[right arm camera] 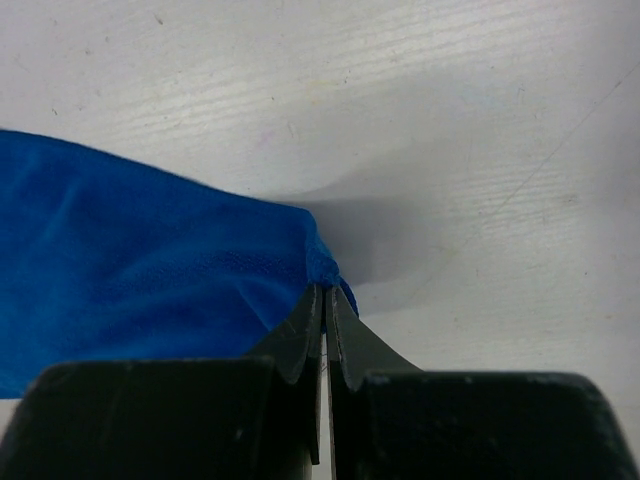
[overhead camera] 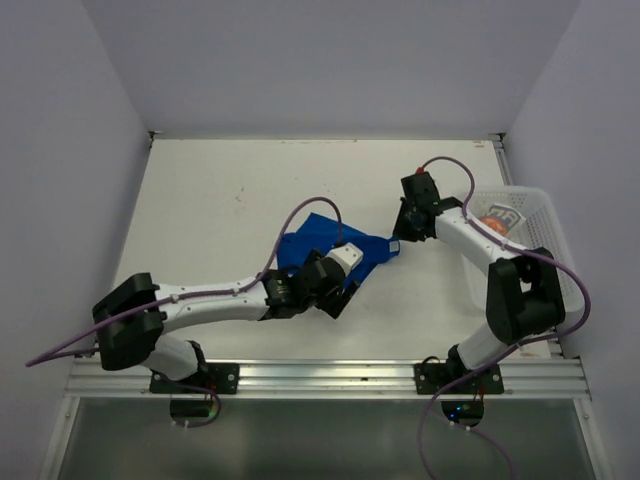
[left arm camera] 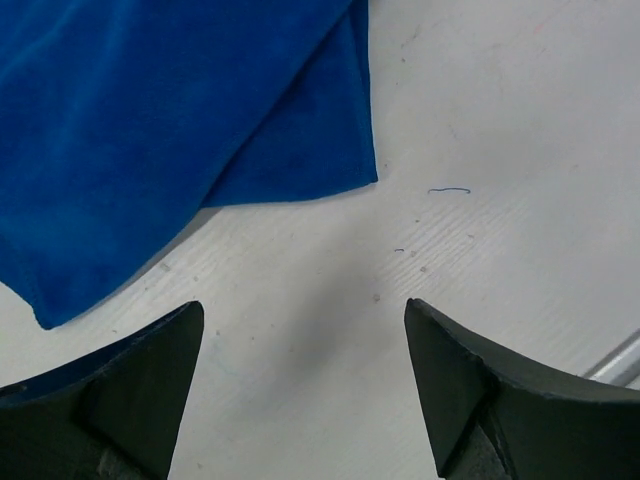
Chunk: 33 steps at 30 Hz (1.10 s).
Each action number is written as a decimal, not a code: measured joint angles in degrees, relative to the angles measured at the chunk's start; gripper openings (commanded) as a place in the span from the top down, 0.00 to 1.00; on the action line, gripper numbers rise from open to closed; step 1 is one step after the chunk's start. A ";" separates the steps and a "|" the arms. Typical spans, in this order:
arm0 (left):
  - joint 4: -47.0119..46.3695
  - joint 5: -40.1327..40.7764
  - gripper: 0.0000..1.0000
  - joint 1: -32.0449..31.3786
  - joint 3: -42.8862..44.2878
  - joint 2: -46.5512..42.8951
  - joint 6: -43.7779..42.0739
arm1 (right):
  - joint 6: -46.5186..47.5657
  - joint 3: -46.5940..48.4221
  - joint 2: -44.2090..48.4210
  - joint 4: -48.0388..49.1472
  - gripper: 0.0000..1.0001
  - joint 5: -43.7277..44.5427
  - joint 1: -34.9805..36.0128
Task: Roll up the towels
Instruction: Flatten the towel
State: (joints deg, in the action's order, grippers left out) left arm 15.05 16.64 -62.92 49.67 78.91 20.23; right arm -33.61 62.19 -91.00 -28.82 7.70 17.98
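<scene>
The blue towel (overhead camera: 312,243) lies partly folded at the table's middle. It also shows in the left wrist view (left arm camera: 150,120) and in the right wrist view (right arm camera: 130,270). My right gripper (overhead camera: 397,239) is shut on the towel's right corner (right arm camera: 325,268), lifting it slightly. My left gripper (overhead camera: 340,300) is open and empty, hovering just off the towel's near edge, its jaws wide over bare table (left arm camera: 300,340). The patterned orange and grey-blue towel (overhead camera: 500,220) lies in the white mesh basket (overhead camera: 555,235) at the right.
The right arm reaches past the basket's left side. A metal rail (overhead camera: 320,375) runs along the near table edge. White walls enclose the table on the left, back and right.
</scene>
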 measured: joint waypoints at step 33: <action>-8.48 14.60 1.00 -0.13 9.18 26.08 0.61 | 1.03 -2.71 0.59 1.55 1.00 -5.46 -3.98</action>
State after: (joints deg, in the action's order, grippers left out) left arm 6.57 31.24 -63.05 58.85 104.99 20.84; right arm -32.58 59.48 -90.41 -27.27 2.24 14.00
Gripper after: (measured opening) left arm 0.020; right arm 0.014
